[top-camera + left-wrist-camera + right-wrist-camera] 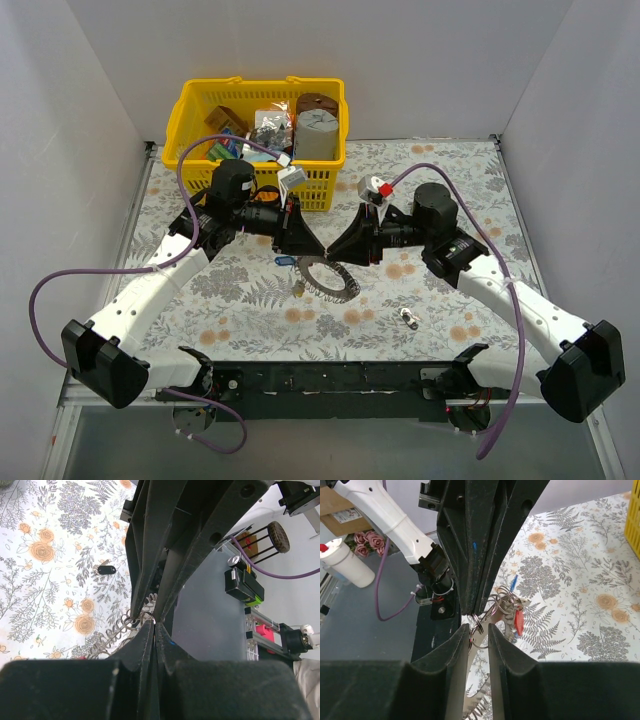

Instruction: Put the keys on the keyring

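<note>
The toothed silver keyring (330,280) hangs above the floral cloth at mid-table, and its rim shows in the left wrist view (112,635). My two grippers meet tip to tip just above it. My left gripper (154,622) is shut on a thin wire split ring. My right gripper (479,630) is closing on a small split ring (481,639) between narrowly parted pads. A bunch of rings hangs there with a red key (519,621) and a blue key (514,581). A black-headed key (408,318) lies alone to the right, and also shows in the left wrist view (106,570).
A yellow basket (190,112) full of odd items stands at the back, behind the left arm. The black base rail (320,378) runs along the near table edge. White walls close in the left and right sides.
</note>
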Available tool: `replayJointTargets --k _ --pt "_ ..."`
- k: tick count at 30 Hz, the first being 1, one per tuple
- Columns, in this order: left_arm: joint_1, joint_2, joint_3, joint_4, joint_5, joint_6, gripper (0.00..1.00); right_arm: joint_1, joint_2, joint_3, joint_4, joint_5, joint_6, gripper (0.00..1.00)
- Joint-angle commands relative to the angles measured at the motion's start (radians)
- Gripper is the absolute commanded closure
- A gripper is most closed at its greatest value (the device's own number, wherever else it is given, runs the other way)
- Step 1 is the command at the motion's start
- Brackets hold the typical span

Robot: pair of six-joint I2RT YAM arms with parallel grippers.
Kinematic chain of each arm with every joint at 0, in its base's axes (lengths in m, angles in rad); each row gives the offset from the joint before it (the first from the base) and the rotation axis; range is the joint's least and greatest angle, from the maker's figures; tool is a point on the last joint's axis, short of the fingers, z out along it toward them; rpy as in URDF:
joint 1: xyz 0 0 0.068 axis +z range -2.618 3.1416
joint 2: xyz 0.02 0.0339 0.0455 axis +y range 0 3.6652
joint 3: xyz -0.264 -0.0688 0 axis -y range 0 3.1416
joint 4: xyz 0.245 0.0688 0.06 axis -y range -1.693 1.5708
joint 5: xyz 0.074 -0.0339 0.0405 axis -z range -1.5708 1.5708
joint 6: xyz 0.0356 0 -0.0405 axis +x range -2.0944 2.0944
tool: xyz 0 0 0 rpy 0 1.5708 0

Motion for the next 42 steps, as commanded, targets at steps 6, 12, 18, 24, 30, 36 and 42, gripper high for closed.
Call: replayJointTargets --k 6,12,18,24,30,36,42 --pt "-0.014 -0.015 0.027 0.043 0.029 -0.032 1.0 0.014 0.028 0.056 0.056 -0.033 0.063 0.99" --pt "-0.015 -0.018 0.047 0.046 -0.013 -0.048 0.93 0.015 -0.004 0.044 0.056 0.047 0.084 0.99" --pt "-0.014 -0.078 0.057 0.141 -0.181 -0.166 0.4 0.015 -0.085 -0.013 0.178 0.212 0.178 0.99" --pt "-0.011 -0.173 -0.045 0.328 -0.191 -0.297 0.33 0.014 -0.167 -0.088 0.303 0.334 0.268 0.99" --pt "-0.011 -0.212 -0.137 0.48 -0.141 -0.39 0.37 0.015 -0.182 -0.11 0.398 0.319 0.316 0.99" --pt "-0.009 -0.207 -0.214 0.688 -0.069 -0.492 0.45 0.015 -0.185 -0.13 0.53 0.231 0.373 0.99" --pt "-0.011 -0.207 -0.233 0.71 -0.092 -0.484 0.52 0.014 -0.196 -0.137 0.579 0.22 0.405 0.99"
